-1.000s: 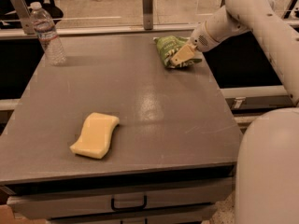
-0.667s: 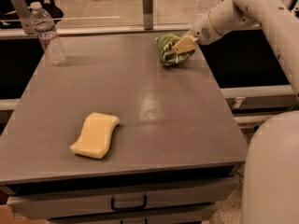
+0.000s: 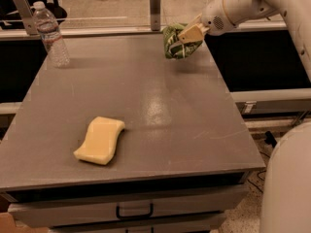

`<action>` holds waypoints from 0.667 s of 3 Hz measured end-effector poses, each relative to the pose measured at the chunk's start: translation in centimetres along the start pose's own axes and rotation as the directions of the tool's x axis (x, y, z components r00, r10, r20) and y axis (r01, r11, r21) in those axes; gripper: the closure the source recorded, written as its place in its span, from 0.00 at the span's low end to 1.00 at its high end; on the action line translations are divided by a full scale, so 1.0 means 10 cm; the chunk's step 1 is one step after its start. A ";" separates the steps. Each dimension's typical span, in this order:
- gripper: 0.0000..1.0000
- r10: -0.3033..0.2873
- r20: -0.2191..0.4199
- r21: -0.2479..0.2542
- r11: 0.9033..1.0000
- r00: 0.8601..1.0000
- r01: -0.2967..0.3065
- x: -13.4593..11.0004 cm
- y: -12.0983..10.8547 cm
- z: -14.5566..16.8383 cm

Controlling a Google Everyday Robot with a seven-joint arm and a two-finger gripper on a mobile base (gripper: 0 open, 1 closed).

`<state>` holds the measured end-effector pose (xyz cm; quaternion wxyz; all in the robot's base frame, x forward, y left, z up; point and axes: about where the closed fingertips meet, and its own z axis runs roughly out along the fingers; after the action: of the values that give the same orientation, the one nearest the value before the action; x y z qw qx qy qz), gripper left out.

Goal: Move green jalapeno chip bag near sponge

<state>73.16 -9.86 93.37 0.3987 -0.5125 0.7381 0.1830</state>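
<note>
Bag (image 3: pixel 171 45), green and crumpled, with pale markings, is seen over the far right part of the table (image 3: pixel 165 106), close to the back edge; it is bunched up and tilted, and whether its lower edge touches the tabletop cannot be told. It is clamped by the gripper (image 3: pixel 181 37), whose tan fingers (image 3: pixel 192 32) are closed on the bag's right side and partly cover it; the gripper is reached in from the right and is carried by a white arm (image 3: pixel 243 4) that slopes down from the upper right corner.

The sponge (image 3: pixel 99 140), pale yellow with pinched, wavy sides, is laid flat on the near left part of the table, well apart from the bag, with much bare grey tabletop between the two; its long axis is turned a little, the far end leaning right.

A clear water bottle (image 3: pixel 51 35) with a white cap is stood upright at the far left corner, well apart from both bag and sponge; a grey upright post (image 3: pixel 155 8) is seen behind the back edge, just left of the bag.

Below the front edge a drawer with a dark handle (image 3: pixel 133 211) is visible; a large white rounded body (image 3: pixel 289 183) is seen at the lower right, beside the table.
</note>
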 end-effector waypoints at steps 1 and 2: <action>1.00 0.000 0.000 0.000 1.000 1.000 0.000 0.00 0.00 0.00; 1.00 -0.058 0.014 -0.065 0.996 0.998 0.059 -0.08 0.25 0.15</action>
<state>71.67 -7.32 92.73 0.3913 -0.5457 0.7140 0.1982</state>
